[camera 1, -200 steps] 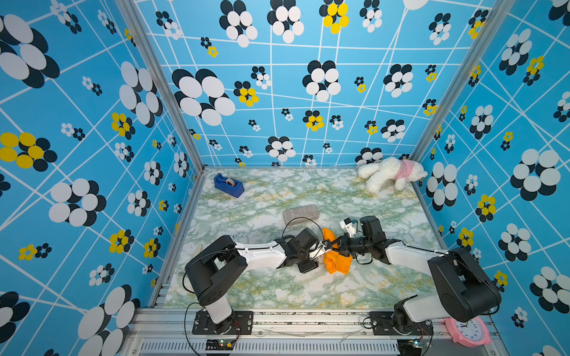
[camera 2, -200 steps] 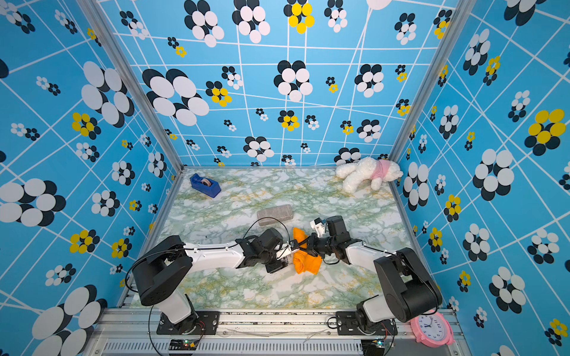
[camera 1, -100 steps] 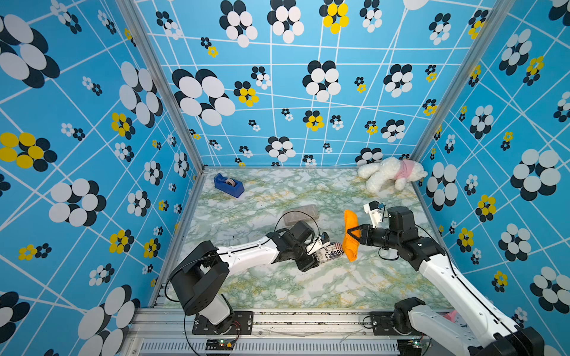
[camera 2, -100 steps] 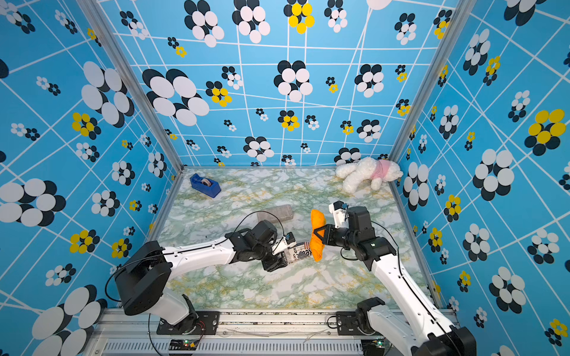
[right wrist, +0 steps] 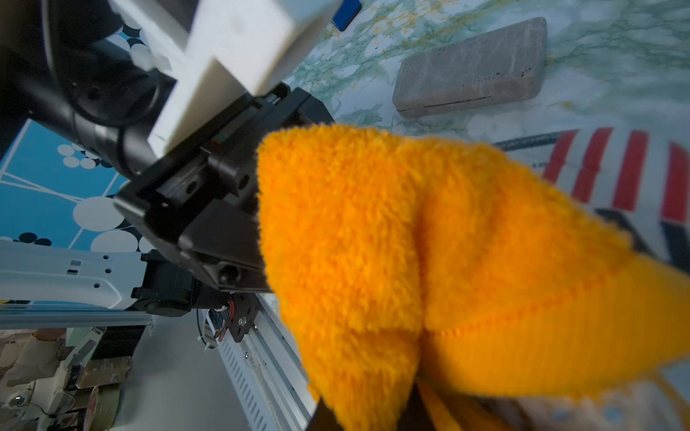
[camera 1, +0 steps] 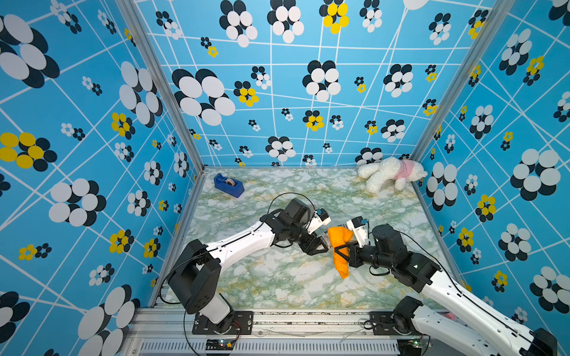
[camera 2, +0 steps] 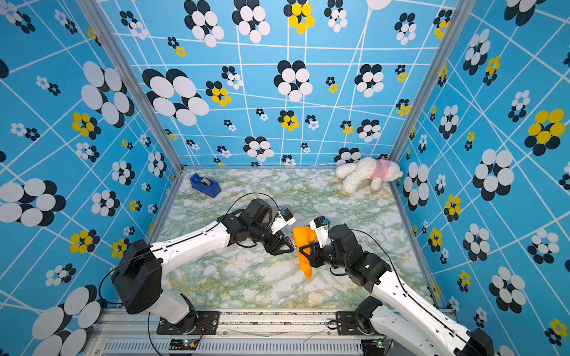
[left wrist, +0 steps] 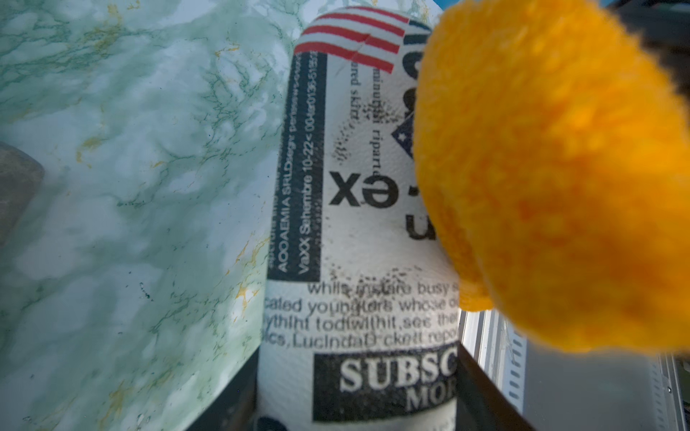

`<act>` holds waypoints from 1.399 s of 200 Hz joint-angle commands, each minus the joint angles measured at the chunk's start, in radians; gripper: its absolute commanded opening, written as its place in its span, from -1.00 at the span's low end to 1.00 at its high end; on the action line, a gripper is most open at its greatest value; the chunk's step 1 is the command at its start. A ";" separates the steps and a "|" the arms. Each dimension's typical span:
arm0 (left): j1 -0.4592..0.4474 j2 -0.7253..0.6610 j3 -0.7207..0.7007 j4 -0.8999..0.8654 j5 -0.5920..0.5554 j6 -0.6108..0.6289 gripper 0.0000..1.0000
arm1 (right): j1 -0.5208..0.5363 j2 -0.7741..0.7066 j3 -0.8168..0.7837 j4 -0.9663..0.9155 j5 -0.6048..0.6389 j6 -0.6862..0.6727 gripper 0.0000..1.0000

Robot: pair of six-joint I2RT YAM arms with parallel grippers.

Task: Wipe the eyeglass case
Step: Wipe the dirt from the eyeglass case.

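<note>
White shells and black joints are seen on the left arm (camera 1: 243, 243) and right arm (camera 1: 462, 303), black cables (camera 1: 287, 194) are looped alongside, and the left gripper (camera 1: 322, 244) and right gripper (camera 1: 336, 251) are black-framed.

Blue flower-patterned walls (camera 1: 354, 55) around a green-veined marble tabletop (camera 1: 277, 283).

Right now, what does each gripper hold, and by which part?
The left gripper holds the eyeglass case by one end; right gripper holds the orange cloth near its middle.
</note>
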 commanded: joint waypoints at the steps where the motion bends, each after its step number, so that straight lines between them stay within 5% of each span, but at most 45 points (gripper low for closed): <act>1: -0.016 -0.024 0.030 -0.032 0.137 0.003 -0.69 | -0.020 0.059 0.042 0.031 0.075 -0.097 -1.00; 63: -0.015 -0.104 -0.016 -0.069 0.118 0.025 -0.69 | -0.241 0.051 0.145 -0.156 0.013 -0.220 -1.00; 96: -0.016 -0.083 0.001 -0.064 0.133 0.018 -0.68 | -0.222 0.066 0.138 -0.052 -0.115 -0.145 -1.00; 159: -0.009 -0.061 0.022 -0.043 0.173 -0.005 -0.67 | -0.021 0.078 0.043 0.205 -0.094 0.033 -1.00; 219: -0.004 -0.050 0.032 -0.035 0.200 -0.021 -0.66 | -0.014 0.092 0.030 0.292 -0.111 0.067 -1.00; 246: -0.005 -0.079 0.025 -0.078 0.201 -0.005 -0.67 | -0.119 0.125 0.084 0.252 -0.175 0.067 -1.00; 280: -0.007 -0.147 0.007 -0.173 0.091 0.066 -0.68 | -0.351 0.135 0.207 -0.021 -0.160 -0.019 -1.00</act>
